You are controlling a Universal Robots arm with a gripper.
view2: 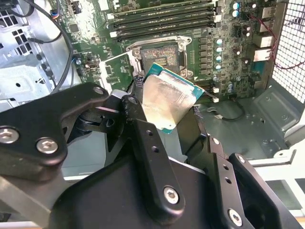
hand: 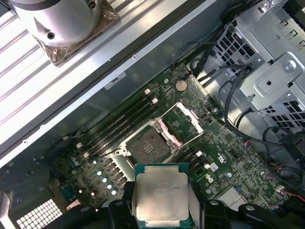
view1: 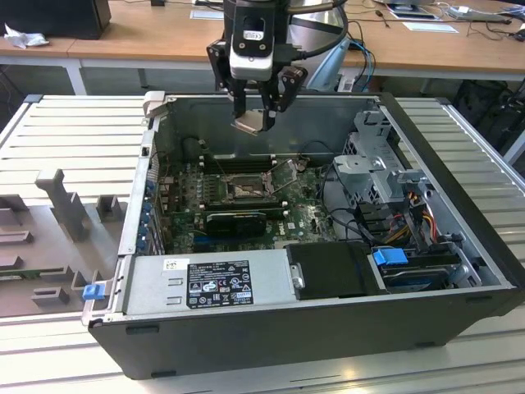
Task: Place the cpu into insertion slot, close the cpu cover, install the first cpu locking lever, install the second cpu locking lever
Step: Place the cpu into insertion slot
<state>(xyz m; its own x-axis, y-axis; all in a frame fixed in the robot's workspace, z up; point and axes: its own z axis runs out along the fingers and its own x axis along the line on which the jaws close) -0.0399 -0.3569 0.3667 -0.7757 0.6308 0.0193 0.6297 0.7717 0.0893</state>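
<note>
In the exterior view the gripper (view1: 256,113) hangs above the open case (view1: 328,328), clamped on the cpu (view1: 248,123) by its edges. The slot (view1: 244,190) lies well below it, with the cover (view1: 285,174) raised beside the slot. In the second wrist view the cpu looks tilted between the fingers (view2: 143,138), so it could meet the slot corner-first and bend contacts. In the first wrist view the slot lies ahead of the gripper, not under the cpu. Lowering off-centre could land the cpu on the frame or snag the cover.
</note>
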